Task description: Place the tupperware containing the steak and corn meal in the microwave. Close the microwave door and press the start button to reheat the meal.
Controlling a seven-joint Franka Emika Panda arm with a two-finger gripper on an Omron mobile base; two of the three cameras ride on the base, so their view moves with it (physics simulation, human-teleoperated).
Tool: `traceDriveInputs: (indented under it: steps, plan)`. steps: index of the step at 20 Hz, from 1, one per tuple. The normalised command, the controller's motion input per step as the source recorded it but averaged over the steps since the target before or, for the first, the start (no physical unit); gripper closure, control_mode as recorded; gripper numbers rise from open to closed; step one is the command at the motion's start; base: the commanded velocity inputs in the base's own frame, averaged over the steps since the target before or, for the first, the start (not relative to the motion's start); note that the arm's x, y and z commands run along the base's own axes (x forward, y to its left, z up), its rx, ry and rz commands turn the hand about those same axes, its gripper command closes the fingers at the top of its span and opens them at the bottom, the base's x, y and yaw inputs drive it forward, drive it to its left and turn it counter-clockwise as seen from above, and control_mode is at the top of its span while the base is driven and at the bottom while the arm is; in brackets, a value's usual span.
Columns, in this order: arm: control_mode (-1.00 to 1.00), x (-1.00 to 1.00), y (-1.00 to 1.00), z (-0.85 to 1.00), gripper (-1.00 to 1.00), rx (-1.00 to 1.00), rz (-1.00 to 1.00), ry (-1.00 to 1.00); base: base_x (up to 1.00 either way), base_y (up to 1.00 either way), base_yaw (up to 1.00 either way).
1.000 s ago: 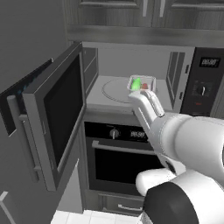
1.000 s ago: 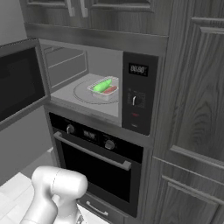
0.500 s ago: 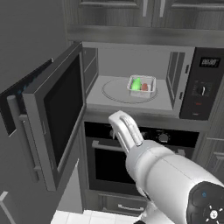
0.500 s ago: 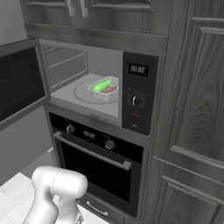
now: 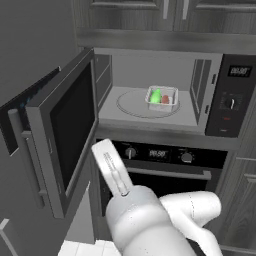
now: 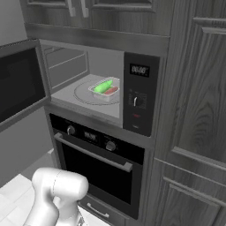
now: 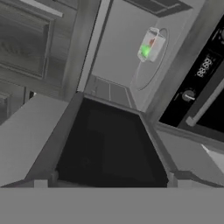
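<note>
The tupperware (image 5: 162, 98) (image 6: 106, 89) (image 7: 151, 46) sits on the round turntable inside the microwave (image 5: 231, 95) (image 6: 139, 99). A green lump and a red lump of the steak and corn meal (image 5: 157, 96) show through its walls. The microwave door (image 5: 70, 130) (image 6: 20, 84) (image 7: 109, 148) stands swung out to the left, its vertical bar handle (image 5: 22, 150) on the outer side. My gripper (image 7: 107, 181) is open and holds nothing. It faces the door's dark glass from close by, well below and left of the tub. The white wrist link (image 5: 112, 167) rises in front of the oven.
The oven (image 5: 165, 172) (image 6: 97, 163), with a long horizontal handle and two knobs, lies directly under the microwave. Dark wood cabinets (image 6: 194, 110) fill the wall to the right and above. The open door juts out into the room on the left.
My arm has drawn back out of the cavity and dropped down and left, to in front of the oven. The tupperware stays on the turntable. The jaws stay open.
</note>
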Motion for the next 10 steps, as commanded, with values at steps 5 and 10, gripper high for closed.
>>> traceDriveInputs:
  steps: [5,10]
  plan:
    - [-1.0,-0.14,0.48,-0.11,-1.0,0.11,0.0,-0.22,0.0,0.0,0.0]
    - [-1.0,-0.01,0.38,-0.22,-1.0,0.14,0.0,-0.14,0.0,0.0,0.0]
